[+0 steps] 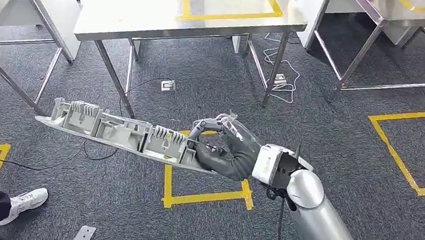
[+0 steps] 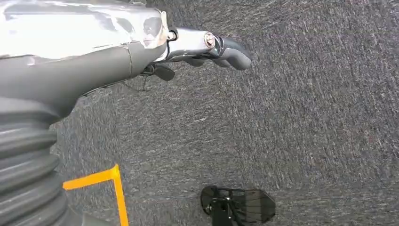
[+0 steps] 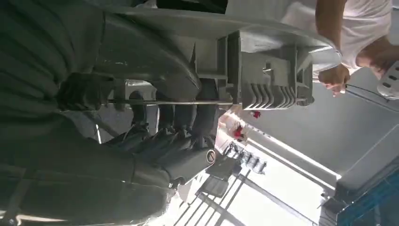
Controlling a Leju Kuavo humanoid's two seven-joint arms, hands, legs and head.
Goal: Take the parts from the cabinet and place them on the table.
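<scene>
A long grey plastic part (image 1: 113, 130) with ribbed clips along its top hangs level above the carpet, stretching to the left. My right hand (image 1: 225, 149) grips its right end, with the fingers wrapped around the moulding. From the right wrist, the same hand (image 3: 155, 122) closes around the part (image 3: 268, 80), which shows its ribbed block. The steel table (image 1: 149, 19) stands ahead, beyond the part. My left hand (image 2: 117, 52) hangs over the carpet holding nothing, its fingers (image 2: 226, 49) stretched out with bent tips.
A person's white shoe (image 1: 23, 203) is at the lower left, and a person in a white shirt (image 3: 357, 28) stands near. Yellow tape squares (image 1: 205, 197) mark the carpet. A floor socket (image 1: 167, 85) with cables lies under the table. Another steel table (image 1: 375, 18) stands at the right.
</scene>
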